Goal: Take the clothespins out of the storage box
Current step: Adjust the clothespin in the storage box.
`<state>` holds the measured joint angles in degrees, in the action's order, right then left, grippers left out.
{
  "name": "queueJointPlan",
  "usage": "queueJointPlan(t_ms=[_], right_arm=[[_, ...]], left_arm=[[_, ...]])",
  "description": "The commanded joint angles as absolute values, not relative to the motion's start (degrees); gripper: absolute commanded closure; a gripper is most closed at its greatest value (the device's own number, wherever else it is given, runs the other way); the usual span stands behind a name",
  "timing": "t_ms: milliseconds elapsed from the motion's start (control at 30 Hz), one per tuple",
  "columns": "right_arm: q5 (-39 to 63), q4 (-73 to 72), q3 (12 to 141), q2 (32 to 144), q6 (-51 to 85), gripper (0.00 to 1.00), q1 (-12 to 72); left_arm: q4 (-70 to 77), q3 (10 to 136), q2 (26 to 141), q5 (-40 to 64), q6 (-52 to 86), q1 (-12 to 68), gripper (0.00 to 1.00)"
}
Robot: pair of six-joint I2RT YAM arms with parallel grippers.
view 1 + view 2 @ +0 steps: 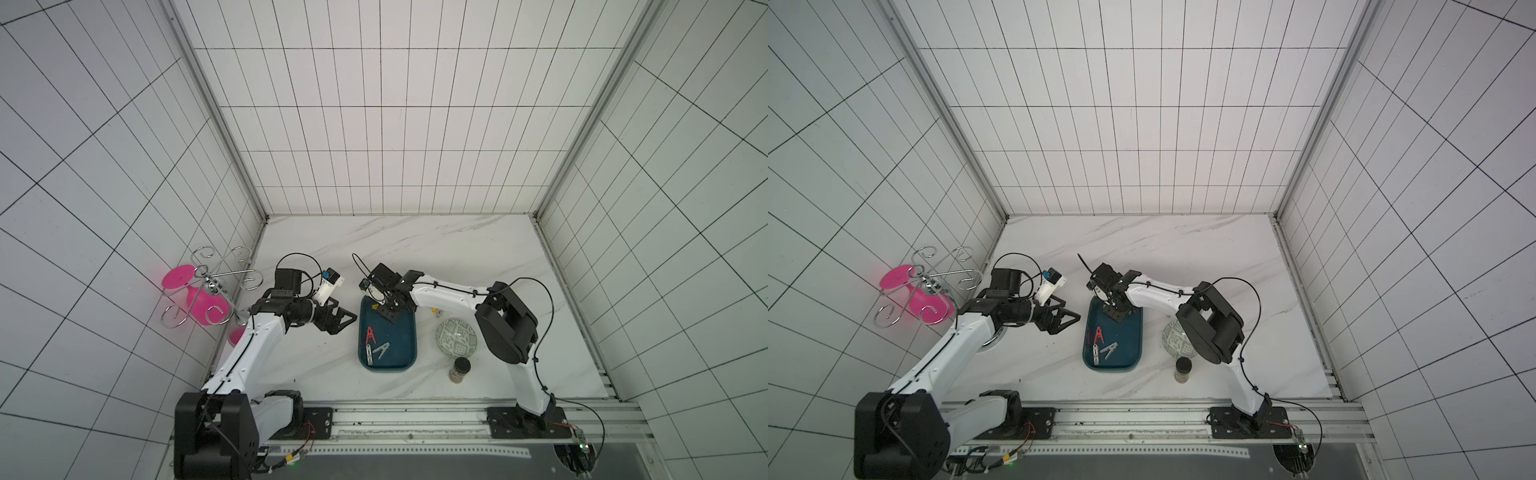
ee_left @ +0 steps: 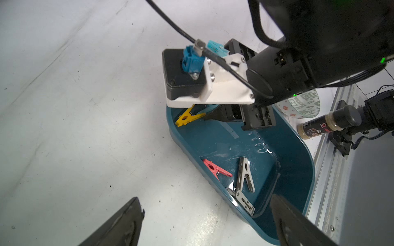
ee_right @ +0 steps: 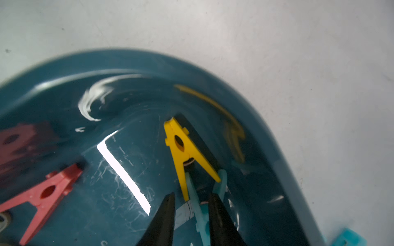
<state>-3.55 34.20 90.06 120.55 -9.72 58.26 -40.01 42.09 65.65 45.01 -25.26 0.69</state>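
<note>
Presently five clothespins lie in the storage box (image 1: 408,347), which sits on the counter (image 1: 478,257) between the arms. A yellow pin (image 3: 183,152) and a light blue pin (image 3: 200,215) lie at the far end. A red pin (image 2: 215,169) and two grey pins (image 2: 245,176) lie at the near end.

Right claw (image 3: 191,194): lowered into the far end, jaws narrowly apart and astride the light blue pin. No firm hold is evident.

Left claw (image 2: 205,198): jaws wide apart, empty, just beside the box over bare counter.

Handling assessment:
- The pins appear light, stiff plastic with a spring at the pivot.
- They are judged slippery against the box's glossy floor and liable to skate or twist under an uneven pinch.
- Best hold is across the flat sides close to the pivot. A pinch on the splayed tails would likely open the pin and let it squirt out.
- The yellow pin's legs overlap the light blue pin's, so lifting the blue one may drag or flip the yellow.
- The box itself looks light and may shift if nudged.
</note>
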Motion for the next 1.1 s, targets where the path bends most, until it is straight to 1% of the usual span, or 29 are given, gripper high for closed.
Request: queueJointPlan(t_ms=[0,267,567,667,867,1067], right_arm=[[-3.2,34.8,93.3,122.5,-9.8,0.69,58.8],[-1.5,34.6,94.9,124.6,-9.7,0.72,59.2],[-0.4,34.5,95.8,126.3,-9.6,0.81,59.6],[-0.2,34.5,95.6,126.2,-9.7,0.87,59.7],[2.2,34.4,93.4,122.8,-9.6,0.97,59.7],[2.8,33.3,89.2,117.3,-8.0,0.99,59.7]], left_arm=[[-39.0,41.5,65.5,45.5,-25.4,0.5,0.05],[-39.0,41.4,65.5,45.4,-25.5,0.5,0.05],[-39.1,41.4,65.4,45.3,-25.5,0.4,0.05],[-39.1,41.3,65.3,45.3,-25.6,0.5,0.05],[-39.1,41.3,65.3,45.3,-25.5,0.4,0.05],[-39.0,41.3,65.2,45.3,-25.6,0.5,0.05]])
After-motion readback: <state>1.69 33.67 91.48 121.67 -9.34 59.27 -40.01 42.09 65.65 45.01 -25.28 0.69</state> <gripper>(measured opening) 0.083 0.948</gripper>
